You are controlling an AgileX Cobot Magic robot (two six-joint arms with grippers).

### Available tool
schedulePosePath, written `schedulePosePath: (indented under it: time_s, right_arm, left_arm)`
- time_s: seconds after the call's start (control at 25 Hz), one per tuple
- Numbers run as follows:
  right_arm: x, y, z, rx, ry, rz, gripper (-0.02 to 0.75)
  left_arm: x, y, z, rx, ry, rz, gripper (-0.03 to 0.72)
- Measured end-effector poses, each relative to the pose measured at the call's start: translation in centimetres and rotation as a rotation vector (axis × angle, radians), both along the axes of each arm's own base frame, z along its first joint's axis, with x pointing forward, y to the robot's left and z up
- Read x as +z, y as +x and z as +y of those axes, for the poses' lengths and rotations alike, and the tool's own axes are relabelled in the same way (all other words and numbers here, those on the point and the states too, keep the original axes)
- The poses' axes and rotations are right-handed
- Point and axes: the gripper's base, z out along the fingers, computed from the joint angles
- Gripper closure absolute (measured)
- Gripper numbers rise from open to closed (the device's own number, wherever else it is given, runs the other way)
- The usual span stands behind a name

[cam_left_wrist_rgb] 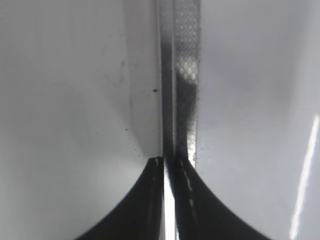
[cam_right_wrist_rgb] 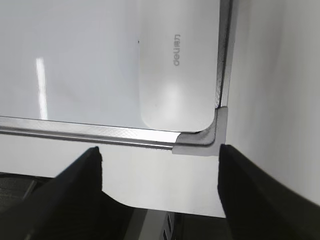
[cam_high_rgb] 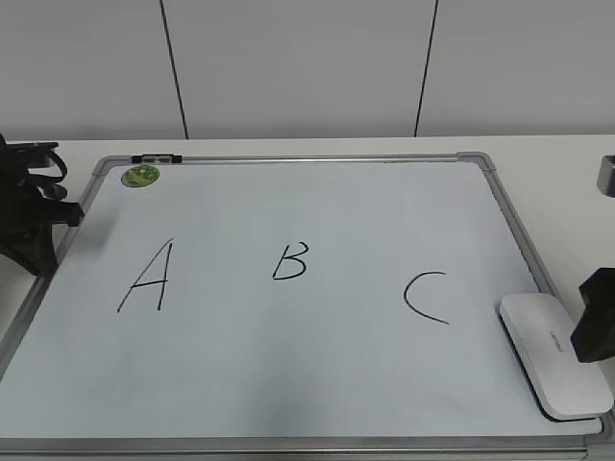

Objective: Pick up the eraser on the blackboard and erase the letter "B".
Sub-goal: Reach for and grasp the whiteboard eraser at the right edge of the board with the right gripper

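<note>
From the front, the blackboard (cam_high_rgb: 288,384) is lying flat on the table (cam_high_rgb: 317,146), with the letter "B" (cam_high_rgb: 290,260) sitting between an "A" (cam_high_rgb: 149,277) and a "C" (cam_high_rgb: 428,297). The eraser (cam_high_rgb: 554,354) is resting on the board's near right corner, just beside the frame. A green magnet (cam_high_rgb: 140,176) is sitting at the far left corner. The left gripper (cam_high_rgb: 34,216) is waiting at the board's left edge, the right gripper (cam_high_rgb: 598,317) beside the eraser.

On the left wrist camera, the left gripper (cam_left_wrist_rgb: 169,165) is showing its fingers pressed together above the frame.

On the right wrist camera, the right gripper (cam_right_wrist_rgb: 160,167) is hanging spread wide, holding nothing, with the eraser (cam_right_wrist_rgb: 177,75) beyond it against the frame's corner cap (cam_right_wrist_rgb: 210,137).
</note>
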Motion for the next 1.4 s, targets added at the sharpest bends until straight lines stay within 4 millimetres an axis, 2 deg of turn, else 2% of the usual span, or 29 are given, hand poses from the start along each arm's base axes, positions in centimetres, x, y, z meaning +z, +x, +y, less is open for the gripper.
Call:
schedulePosePath:
  time_s: [0.36,0.52,0.68,0.76,1.0,1.16,1.4]
  right_arm:
    - [-2.7,1.8,0.2,-0.013,-0.012,0.064,0.204]
    - [-2.9,2.6,0.5,-0.003,-0.025,0.069,0.204]
    - [-3.4,3.6,1.7,0.049,-0.078,0.074,0.204]
    - [-3.2,4.6,1.9,0.031,-0.108,0.060,0.204]
    - [-3.4,5.1,1.9,0.001,-0.122,0.066,0.199]
    - [-4.1,5.4,1.9,0.001,-0.131,0.087,0.104]
    - [-5.3,6.1,2.1,0.004,-0.142,0.127,0.066]
  left_arm:
    - [0.0,0.0,0.0,0.000,0.000,0.000,0.657]
    - [0.0,0.0,0.0,0.000,0.000,0.000,0.657]
    - [0.0,0.0,0.0,0.000,0.000,0.000,0.655]
    - [0.0,0.0,0.0,0.000,0.000,0.000,0.655]
    - [0.0,0.0,0.0,0.000,0.000,0.000,0.650]
    - [0.0,0.0,0.0,0.001,-0.002,0.000,0.650]
    - [0.0,0.0,0.0,0.003,-0.005,0.000,0.649]
